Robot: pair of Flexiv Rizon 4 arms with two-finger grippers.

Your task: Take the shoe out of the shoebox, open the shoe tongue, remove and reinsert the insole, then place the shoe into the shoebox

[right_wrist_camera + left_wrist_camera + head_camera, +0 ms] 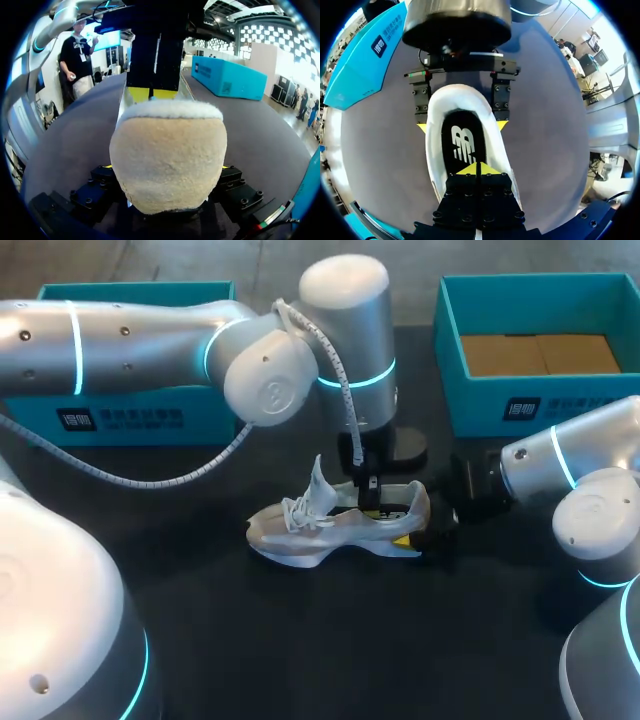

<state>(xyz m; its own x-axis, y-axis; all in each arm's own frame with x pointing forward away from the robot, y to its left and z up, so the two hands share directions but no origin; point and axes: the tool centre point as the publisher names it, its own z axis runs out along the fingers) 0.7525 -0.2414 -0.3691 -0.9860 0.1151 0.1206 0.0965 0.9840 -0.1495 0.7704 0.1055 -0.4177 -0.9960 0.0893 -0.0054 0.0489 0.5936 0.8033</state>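
Observation:
A white sneaker (335, 525) lies on its sole in the middle of the dark table, its tongue (320, 480) pulled upright. My left gripper (476, 169) points down into the shoe's opening, its yellow tips shut together right at the black insole (462, 145), which lies flat inside. Whether the tips pinch the insole cannot be seen. My right gripper (440, 530) comes in low from the right and is shut on the shoe's heel (167, 155), one finger (422, 107) on each side. The teal shoebox (455, 360) stands open at the back right.
A second teal box part (130, 415) stands at the back left, behind my left arm. The open shoebox shows brown cardboard inside. My left arm's big elbow hangs over the table's middle back. Bare dark table lies in front of the shoe.

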